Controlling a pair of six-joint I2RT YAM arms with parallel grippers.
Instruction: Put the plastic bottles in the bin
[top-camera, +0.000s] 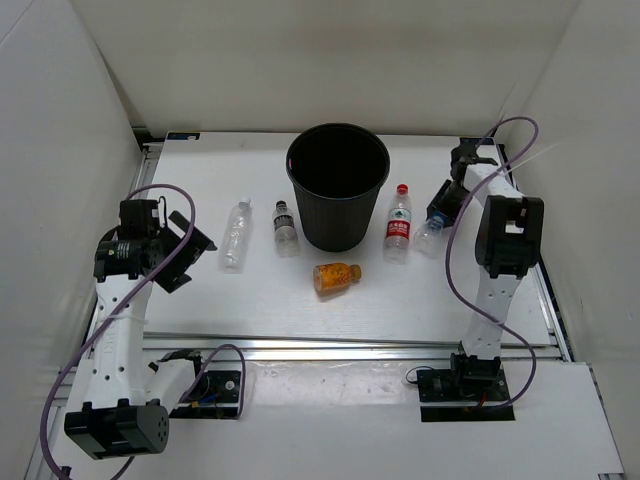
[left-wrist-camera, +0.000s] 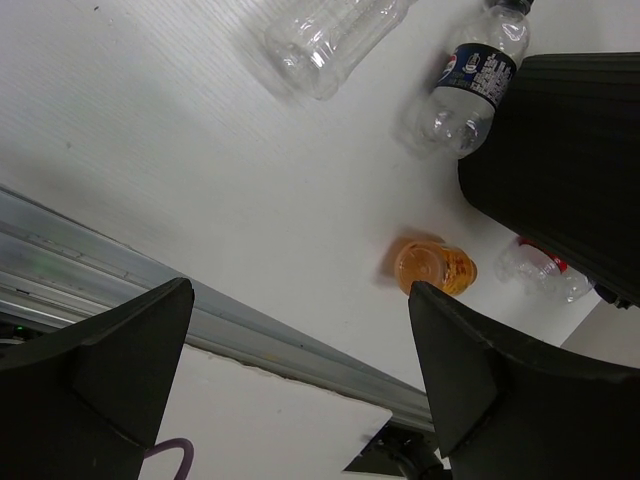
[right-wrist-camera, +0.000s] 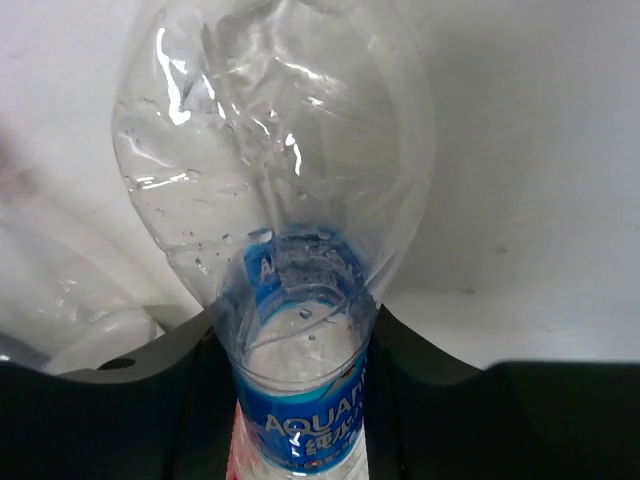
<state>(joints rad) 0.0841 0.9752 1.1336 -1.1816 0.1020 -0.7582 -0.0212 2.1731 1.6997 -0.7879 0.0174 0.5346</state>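
The black bin stands at the table's middle back. Left of it lie a clear white-capped bottle and a black-capped bottle. The stubby orange bottle lies in front of the bin, and the red-capped bottle lies to its right. My right gripper is shut on the blue-labelled bottle, with a finger pressed to each side of its body. My left gripper hangs open and empty over the table's left side, near the white-capped bottle.
White walls close in the table at the back and both sides. A metal rail runs along the near edge, with both arm bases and purple cables in front of it. Another clear bottle lies blurred just left of my right gripper.
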